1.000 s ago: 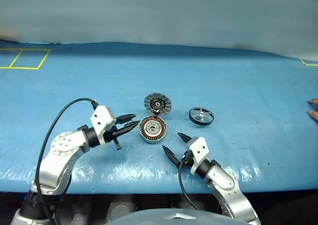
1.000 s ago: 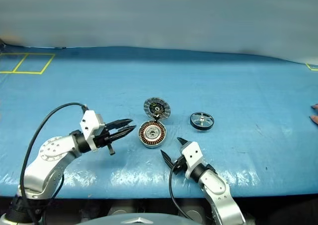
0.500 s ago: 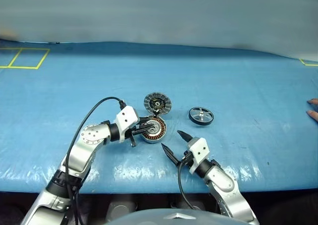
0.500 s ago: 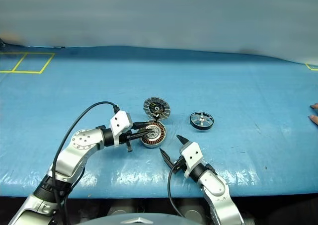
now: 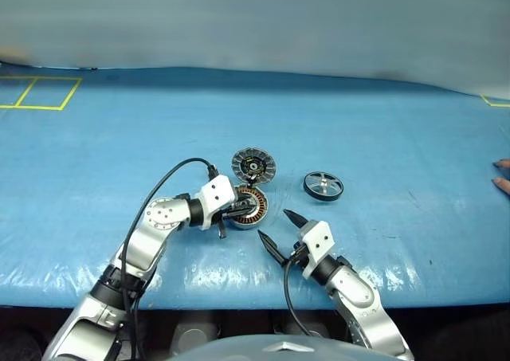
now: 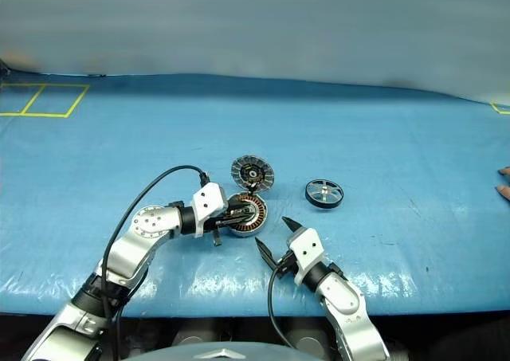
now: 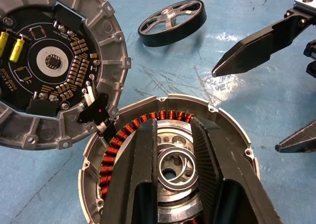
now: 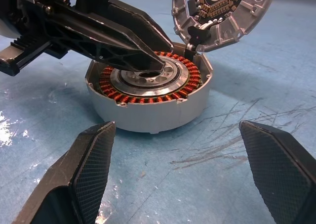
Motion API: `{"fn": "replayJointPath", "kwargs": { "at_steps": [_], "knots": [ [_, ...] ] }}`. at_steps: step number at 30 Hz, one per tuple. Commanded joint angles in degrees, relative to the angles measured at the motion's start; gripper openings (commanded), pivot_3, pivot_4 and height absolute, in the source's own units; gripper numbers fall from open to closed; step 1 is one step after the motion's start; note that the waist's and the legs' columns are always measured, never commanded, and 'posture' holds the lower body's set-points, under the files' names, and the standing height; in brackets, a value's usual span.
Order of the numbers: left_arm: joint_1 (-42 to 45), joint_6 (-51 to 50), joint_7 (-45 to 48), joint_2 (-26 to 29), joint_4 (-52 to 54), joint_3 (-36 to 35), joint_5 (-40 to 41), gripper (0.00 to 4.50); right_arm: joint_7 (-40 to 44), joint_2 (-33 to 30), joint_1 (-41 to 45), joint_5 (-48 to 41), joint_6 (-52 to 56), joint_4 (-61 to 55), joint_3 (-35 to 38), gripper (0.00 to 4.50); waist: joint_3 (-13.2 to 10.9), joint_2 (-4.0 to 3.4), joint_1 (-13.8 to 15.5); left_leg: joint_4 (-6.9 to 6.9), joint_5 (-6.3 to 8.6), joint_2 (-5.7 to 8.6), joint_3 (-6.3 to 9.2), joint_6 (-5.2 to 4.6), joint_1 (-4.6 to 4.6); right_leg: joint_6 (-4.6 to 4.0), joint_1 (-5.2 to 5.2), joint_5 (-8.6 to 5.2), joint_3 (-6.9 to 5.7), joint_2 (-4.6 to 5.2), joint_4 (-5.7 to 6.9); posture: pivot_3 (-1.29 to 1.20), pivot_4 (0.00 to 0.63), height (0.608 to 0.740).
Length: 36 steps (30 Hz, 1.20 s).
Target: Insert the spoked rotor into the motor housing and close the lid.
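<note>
We take the motor housing (image 5: 249, 208) as our landmark: it sits on the blue table cover (image 5: 382, 122), a shallow silver-grey cup with its ring of copper windings open to view. Our left gripper (image 7: 173, 150) reaches over the housing from its left side, and its two black fingers (image 7: 143, 164) lie across the windings with their tips on either side of the central hub; they stand only a little apart, and between them we see nothing but the hub's own bearing ring, so we cannot say they clamp anything. The lid (image 5: 253, 166) stands just behind the housing, tilted up with its circuit-board face towards us, its lower edge touching the housing's rear rim, where a small black connector and thin wires join the two. The spoked rotor (image 5: 323, 186) lies flat on the cover to the right of the housing and slightly behind it, well clear of both grippers, so it is not yet in the housing. Our right gripper (image 5: 273, 233) hangs near the front right of the housing, pointed at its wall, its fingers (image 8: 94, 159) spread wide with nothing between them. Far to the right of the housing, at the edge of the cover, a person's fingertips (image 5: 502, 174) rest.
</note>
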State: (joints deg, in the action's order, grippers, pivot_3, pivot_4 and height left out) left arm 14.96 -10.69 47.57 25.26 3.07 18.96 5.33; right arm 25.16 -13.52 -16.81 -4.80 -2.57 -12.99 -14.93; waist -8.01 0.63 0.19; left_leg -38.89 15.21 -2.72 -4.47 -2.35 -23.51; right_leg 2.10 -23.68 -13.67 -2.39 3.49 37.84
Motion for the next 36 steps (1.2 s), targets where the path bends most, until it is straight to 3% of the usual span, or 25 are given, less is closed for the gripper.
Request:
{"fn": "replayJointPath", "kwargs": {
  "at_steps": [1,14,15,23,25,28,32,36],
  "knots": [
    [1.7,2.0,0.1,-1.1,-1.4,0.8,-1.4,0.67,0.0,0.3,0.2,-0.3,-0.9,-0.8,0.0,4.23,0.0,0.0,0.0,-0.03,0.01,0.0,0.0,-0.01,0.0,0.01,0.01,0.0,0.0,0.0,0.01,0.0,0.15,0.74],
    [3.4,3.1,0.7,-3.2,-5.8,1.6,-3.4,0.67,-0.5,0.3,-0.2,-0.3,-0.6,-1.2,0.1,4.23,0.0,0.0,0.0,-0.14,0.02,0.0,0.0,-0.05,-0.03,-0.01,0.03,0.08,0.01,0.0,0.04,0.0,0.15,0.74],
    [3.2,2.8,1.0,-3.1,-5.3,1.3,-2.9,1.42,-0.4,0.2,-0.3,-0.3,-0.6,-1.2,0.1,4.23,0.0,0.0,0.0,-0.15,0.02,0.0,0.0,-0.05,-0.03,-0.01,0.03,0.08,0.01,0.0,0.04,0.0,0.15,0.74],
    [0.8,1.2,1.4,-2.1,0.2,-2.4,1.6,4.01,-0.2,-0.1,-0.2,-0.6,-0.2,-1.3,0.2,4.23,0.0,0.0,0.0,-0.16,0.03,-0.01,0.01,-0.06,-0.04,-0.09,0.02,0.13,0.01,0.0,0.05,0.0,0.15,0.74],
    [-0.4,0.1,1.3,-2.4,3.0,-4.6,4.4,4.01,-0.1,-0.1,-0.2,-0.9,-0.1,-1.6,0.5,4.23,0.0,0.0,0.0,-0.17,0.03,-0.02,0.01,-0.06,-0.04,-0.09,0.02,0.14,0.01,0.01,0.05,0.0,0.15,0.74],
    [-2.7,-1.3,-0.1,-2.7,7.2,-8.3,8.1,3.36,-0.2,0.0,-0.4,-1.9,0.8,-2.4,1.2,4.23,0.0,0.0,0.0,-0.17,0.03,-0.02,0.01,-0.06,-0.04,-0.11,0.02,0.15,0.02,0.03,0.05,0.0,0.15,0.74],
    [-7.2,-1.8,-3.2,-2.9,11.3,-12.5,10.5,2.02,-1.5,0.2,-0.2,-2.5,3.5,-4.9,2.3,4.23,0.0,-0.01,-0.1,-0.17,0.03,-0.04,0.02,-0.06,-0.03,-0.11,0.03,0.15,0.02,0.02,0.05,0.0,0.15,0.74],
    [-15.1,1.4,-6.5,-3.1,13.4,-15.4,10.2,0.65,-3.1,0.5,1.1,-4.9,10.8,-11.0,3.8,2.95,0.0,-0.01,-0.4,-0.16,0.03,-0.04,0.01,-0.06,-0.03,-0.11,0.03,0.15,0.03,0.03,0.06,0.0,0.15,0.74]
  ]
}}
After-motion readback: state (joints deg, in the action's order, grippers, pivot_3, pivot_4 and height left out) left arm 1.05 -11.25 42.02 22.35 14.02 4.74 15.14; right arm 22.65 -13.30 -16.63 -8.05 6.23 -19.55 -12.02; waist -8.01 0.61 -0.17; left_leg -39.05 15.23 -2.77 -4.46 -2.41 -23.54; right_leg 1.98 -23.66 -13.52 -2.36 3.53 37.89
